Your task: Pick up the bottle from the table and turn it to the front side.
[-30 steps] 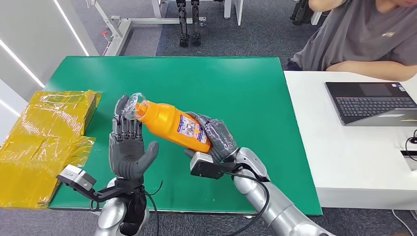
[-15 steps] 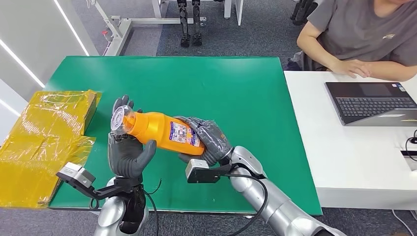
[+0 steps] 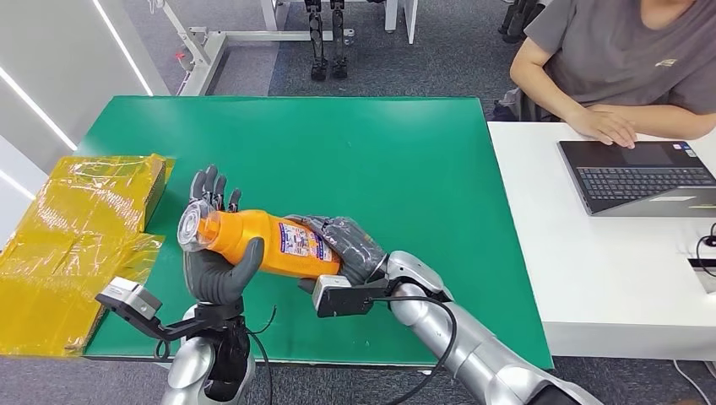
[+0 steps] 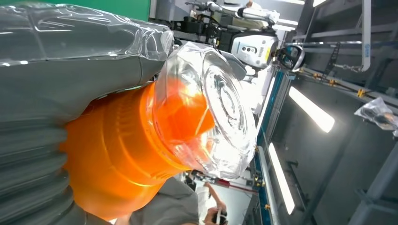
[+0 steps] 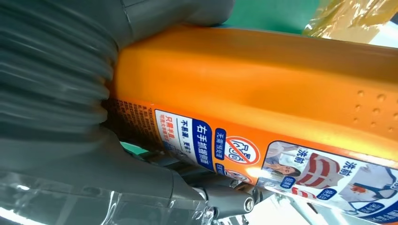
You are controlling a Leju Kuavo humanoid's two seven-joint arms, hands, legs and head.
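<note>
Orange bottle (image 3: 266, 243) lies sideways in the air above green desk (image 3: 405, 160), clear cap (image 3: 192, 228) twd robot's left. Right hand (image 3: 342, 245) wraps base end, fingers curled round it. Left hand (image 3: 215, 266) cups neck end from below: thumb on bottle body, fingers (image 3: 209, 186) upright and slightly spread behind cap.

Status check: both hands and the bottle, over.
Right hand grips bottle at its base. Left hand cradles the neck end, thumb over it. Bottle lying sideways above green table, clear cap left. Nothing in the way.
</note>
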